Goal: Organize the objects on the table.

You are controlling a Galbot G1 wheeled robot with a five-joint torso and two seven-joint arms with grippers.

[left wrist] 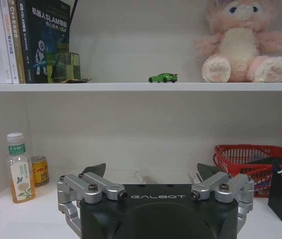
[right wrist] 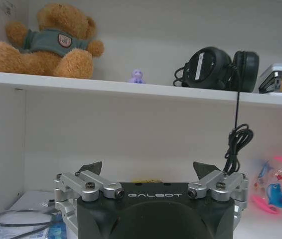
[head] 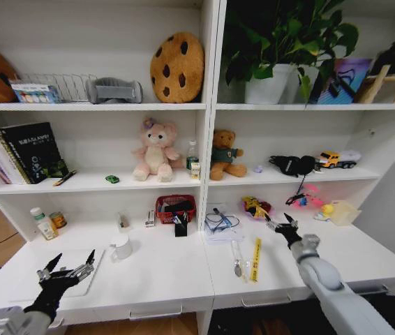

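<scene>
Green toy car (head: 112, 179) sits on the middle shelf, just left of the pink plush (head: 155, 150), above the bench (head: 169, 269). It is judged light, rigid and smooth; grasp across its narrow sides. The left gripper (head: 66, 268) hovers high over the bench's left end, jaws spread, holding nothing. The right gripper (head: 279, 222) hangs near the yellow strip (head: 256, 259), also spread and empty.

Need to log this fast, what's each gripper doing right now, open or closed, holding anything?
Left gripper: open, holding nothing, over the table's left end.
Right gripper: open, holding nothing, raised above the table's right half.
</scene>
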